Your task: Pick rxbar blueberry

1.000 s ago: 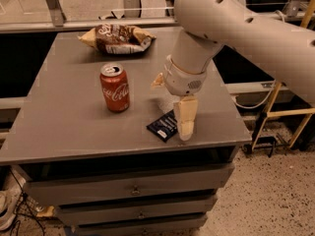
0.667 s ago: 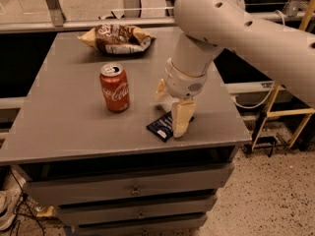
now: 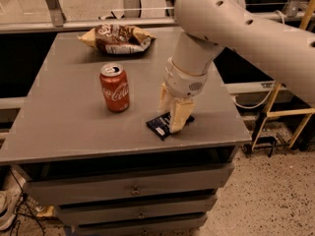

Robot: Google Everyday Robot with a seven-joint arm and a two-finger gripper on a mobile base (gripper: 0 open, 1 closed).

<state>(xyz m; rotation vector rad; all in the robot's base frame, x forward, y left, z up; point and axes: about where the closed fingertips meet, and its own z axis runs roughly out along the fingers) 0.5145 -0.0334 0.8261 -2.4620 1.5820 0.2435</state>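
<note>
You are watching the gripper (image 3: 170, 117) pointing straight down onto the snack bar (image 3: 157, 126), which is lying flat near the front edge of the table (image 3: 69, 127), just right of the soda can (image 3: 114, 87). The gripper is closing, but you cannot tell whether it is clasping the bar or loose. A chip bag (image 3: 117, 37) is sitting at the back.

Pincer (image 3: 170, 117) lower than before, now right at the rxbar blueberry (image 3: 158, 126).
</note>
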